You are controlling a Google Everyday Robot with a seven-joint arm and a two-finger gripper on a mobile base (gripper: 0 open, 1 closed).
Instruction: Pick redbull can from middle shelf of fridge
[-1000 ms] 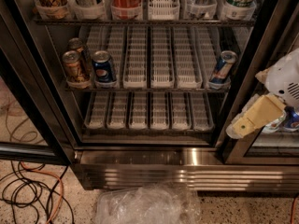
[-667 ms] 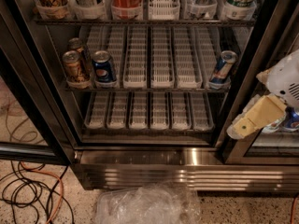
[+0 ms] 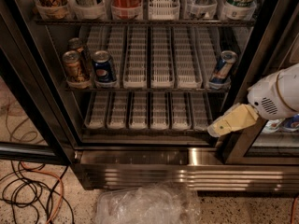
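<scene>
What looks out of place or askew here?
The redbull can stands upright, rightmost on the middle shelf. Crumpled clear plastic lies on the floor before the fridge. The gripper hangs lower right, below the can.

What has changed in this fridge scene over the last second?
The tool has slid a little to the left, toward the open fridge, and sits below the redbull can. It has taken hold of nothing. The cans on the middle shelf have not moved.

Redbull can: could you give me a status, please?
Cream two-finger gripper low right. Slim blue-and-silver redbull can upright, right end of wire middle shelf, ungrasped. Path looks open.
</scene>
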